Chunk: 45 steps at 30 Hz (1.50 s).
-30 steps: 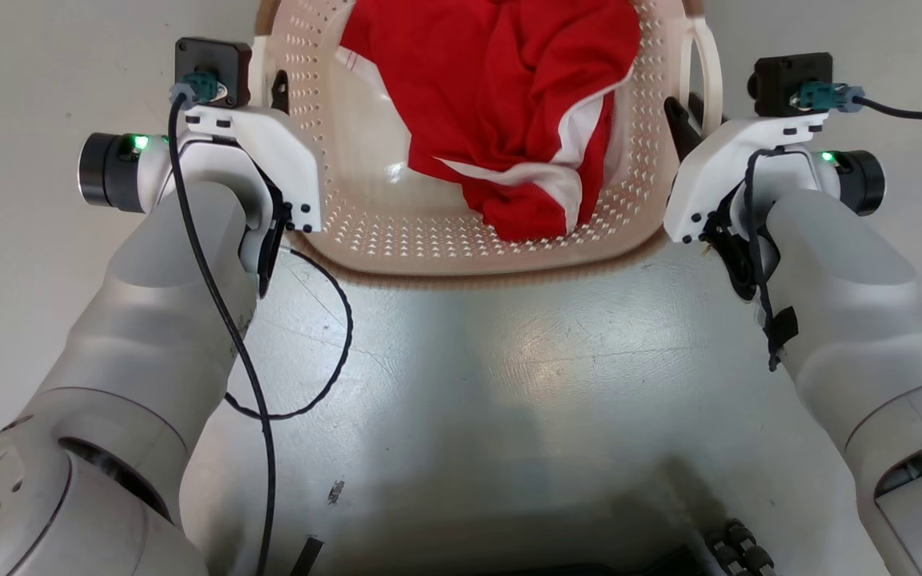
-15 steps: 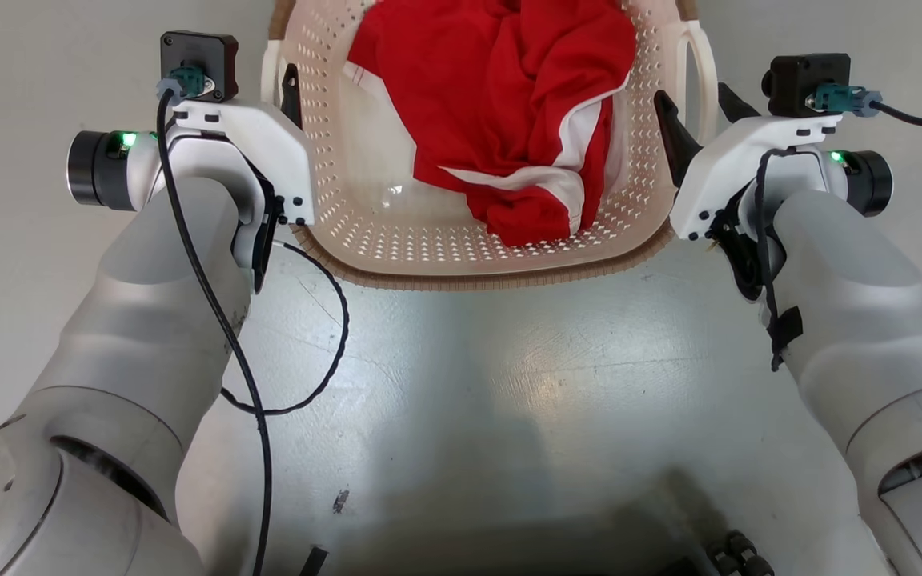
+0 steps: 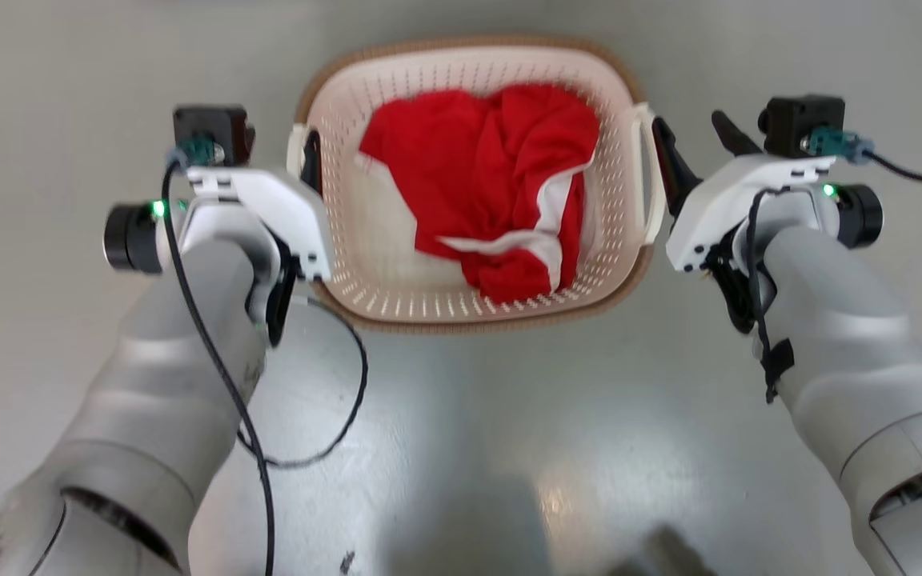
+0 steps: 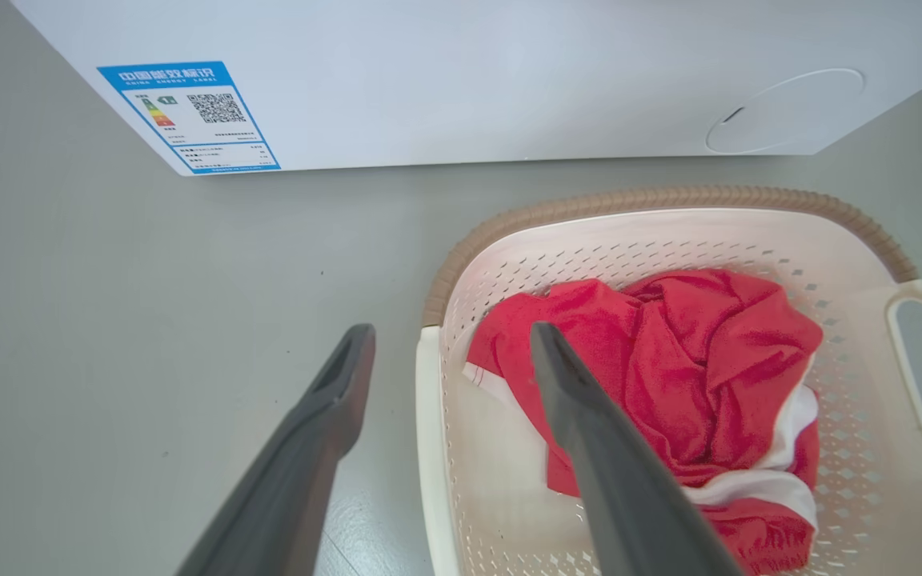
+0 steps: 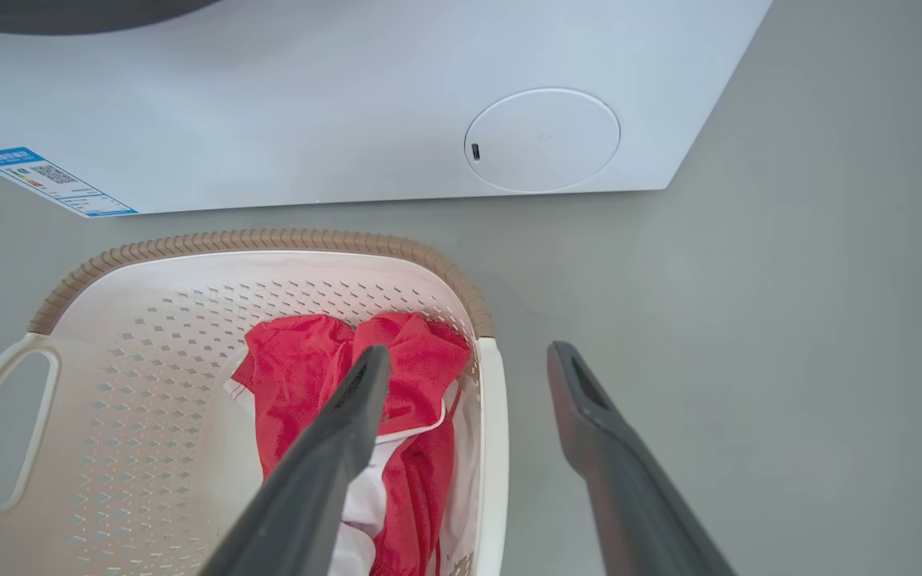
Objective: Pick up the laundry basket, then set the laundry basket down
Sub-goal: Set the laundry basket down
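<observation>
While both grippers stand spread wide and hold nothing, the laundry basket (image 3: 501, 323) sits on the grey floor (image 3: 469, 464) just in front of the white washer (image 4: 469, 72), squarely between my two arms. The left gripper (image 4: 451, 332) straddles the basket's left side, one finger outside and one over the inside; the right gripper (image 5: 469, 350) does the same on the right.

That straddle is my worry. If I draw either arm away sideways or at a slant, I judge the inner finger could catch the wall or a loop handle (image 3: 651, 176) and drag or tip the basket. It could also snag the red garment (image 3: 493, 176) and pull it over the rim. A straight lift clear looks safest.

The count: one basket, two side handles, one red garment with white trim, one washer carrying one blue label (image 4: 189, 116), two grippers and four dark fingers (image 4: 333, 384).
</observation>
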Tool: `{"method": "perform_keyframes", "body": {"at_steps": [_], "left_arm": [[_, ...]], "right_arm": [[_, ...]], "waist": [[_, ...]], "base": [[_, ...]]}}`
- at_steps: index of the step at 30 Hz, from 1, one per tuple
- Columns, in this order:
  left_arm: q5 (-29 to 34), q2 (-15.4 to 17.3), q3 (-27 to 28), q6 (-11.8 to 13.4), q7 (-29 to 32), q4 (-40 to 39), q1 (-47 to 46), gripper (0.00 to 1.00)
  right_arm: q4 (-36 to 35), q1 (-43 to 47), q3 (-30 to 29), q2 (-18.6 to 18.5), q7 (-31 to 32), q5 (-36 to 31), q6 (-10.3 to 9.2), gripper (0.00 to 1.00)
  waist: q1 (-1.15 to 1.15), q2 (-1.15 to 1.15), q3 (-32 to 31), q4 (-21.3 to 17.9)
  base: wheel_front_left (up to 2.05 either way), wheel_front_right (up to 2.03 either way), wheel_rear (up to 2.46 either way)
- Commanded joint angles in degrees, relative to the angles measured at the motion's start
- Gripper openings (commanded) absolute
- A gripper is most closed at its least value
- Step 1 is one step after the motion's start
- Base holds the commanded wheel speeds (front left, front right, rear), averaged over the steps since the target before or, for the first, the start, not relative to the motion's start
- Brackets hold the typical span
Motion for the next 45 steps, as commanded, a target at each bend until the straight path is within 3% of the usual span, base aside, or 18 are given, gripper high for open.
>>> {"method": "perform_keyframes", "body": {"at_steps": [1,10,18,23,31,45], "left_arm": [[0.5,1.8,1.1,-0.6,-0.3,-0.5,1.6,1.00],[4.9,3.5,11.2,-1.0,-0.3,-7.9,8.9,1.00],[13.4,5.2,21.7,-0.4,-0.3,-16.2,20.1,1.00],[17.7,5.3,27.9,-0.9,-0.3,-20.0,27.7,1.00],[23.6,3.8,37.8,-2.1,-0.3,-27.0,39.2,1.00],[30.5,1.9,46.5,-3.7,-0.3,-34.6,48.4,1.00]], "right_arm": [[-0.5,3.0,0.1,1.0,-1.1,-0.8,0.36,1.00],[-1.5,6.7,-8.1,-0.2,-2.9,-9.6,0.36,1.00],[-15.1,17.8,-19.9,-0.8,-2.9,-22.3,0.36,1.00],[-21.9,25.1,-24.2,0.3,-2.9,-27.9,0.36,1.00],[-29.1,35.0,-25.3,0.8,-2.9,-30.7,0.36,1.00],[-39.1,44.5,-26.1,-0.7,-2.9,-31.0,0.36,1.00]], "waist": [[0.00,0.00,-3.2,-0.2],[0.00,0.00,-14.9,1.2],[0.00,0.00,-26.2,2.1],[0.00,0.00,-32.9,2.0],[0.00,0.00,-42.5,3.1],[0.00,0.00,-46.6,4.0]], "base": [[0.00,0.00,0.00],[0.00,0.00,0.00],[0.00,0.00,0.00],[0.00,0.00,0.00],[0.00,0.00,0.00],[0.00,0.00,0.00]]}}
